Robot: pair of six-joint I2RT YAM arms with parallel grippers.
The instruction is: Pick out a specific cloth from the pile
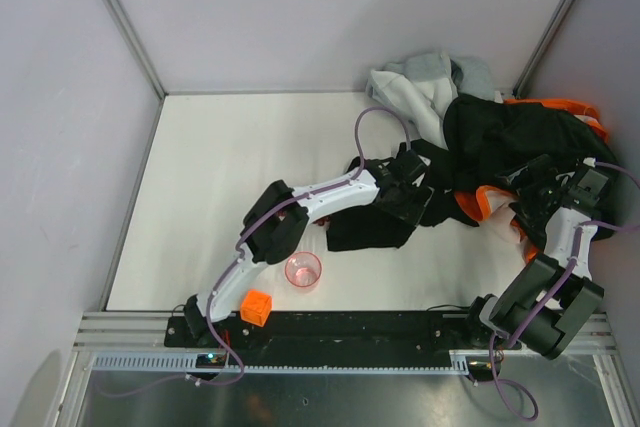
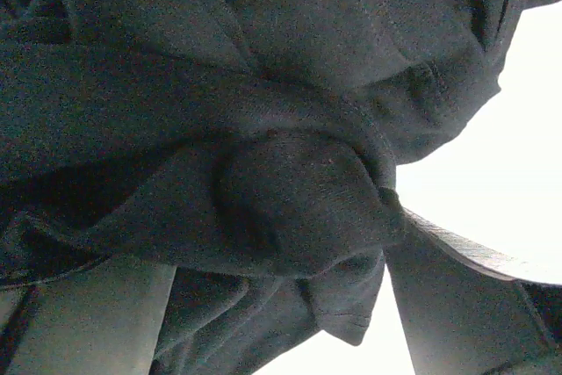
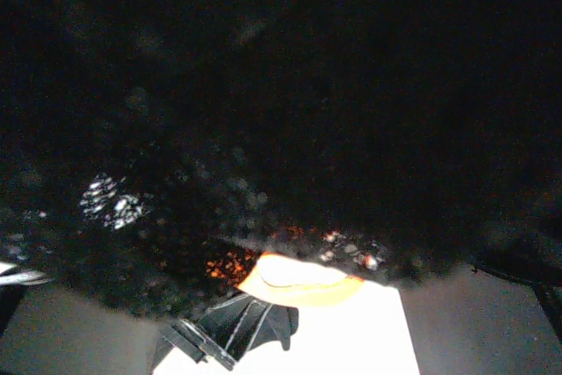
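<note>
1. An orange block (image 1: 256, 307) sits at the near edge of the white surface (image 1: 230, 167), beside the left arm's base.
2. Just beyond it, a little to the right, a clear pink cup (image 1: 303, 270) stands upright, close by the left arm's elbow.
3. Farther in, the cloth (image 1: 368, 229) lies crumpled on the surface, left of the pile and just near of the left tool. Its far right edge runs up against dark fabric from the pile; I cannot tell whether the two touch.
4. The left tool (image 1: 420, 187) hangs over that edge, pointing right. Its wrist view is filled with bunched black fabric, and its fingers (image 2: 79, 322) show at the bottom corners, set wide apart.
5. The right tool (image 1: 535, 185) reaches in from the right, also wide, sunk among dark folds beside a strip of orange.
6. The pile (image 1: 480, 162) fills the far right corner: a black garment (image 1: 510, 137) on top, an orange garment (image 1: 560, 105) at its edges, and pale grey-white clothes (image 1: 420, 82) at the far left end.
</note>
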